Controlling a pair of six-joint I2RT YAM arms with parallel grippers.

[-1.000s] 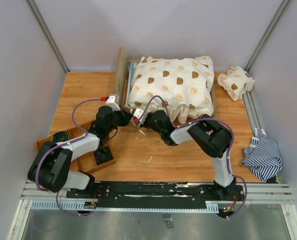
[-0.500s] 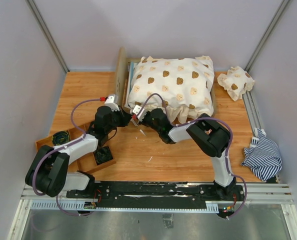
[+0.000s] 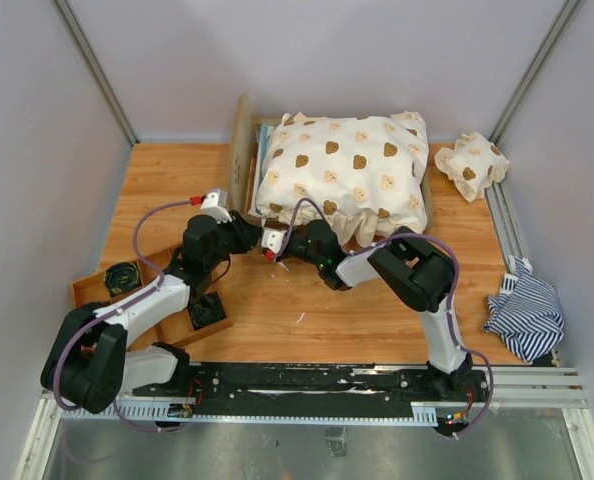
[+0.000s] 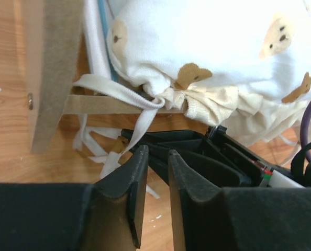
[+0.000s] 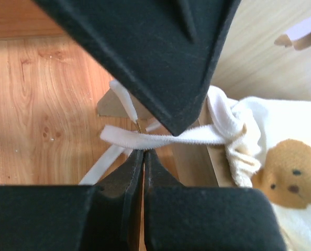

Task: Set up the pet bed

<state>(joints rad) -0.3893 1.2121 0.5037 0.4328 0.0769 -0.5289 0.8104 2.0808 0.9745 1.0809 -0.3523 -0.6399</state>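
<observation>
You seem to be tying the cover [image 3: 347, 160] to the seven-o'clock corner of the bed [image 3: 243, 135]. The right gripper [image 5: 143, 151] is pinching the tie [image 5: 160, 140], and the left gripper [image 4: 153, 154] is gaping slightly, probably needing to catch that tie next.

Bright even light, blown-out whites

Overhead; wrist close-ups at pet bed [image 3: 243, 140]
</observation>
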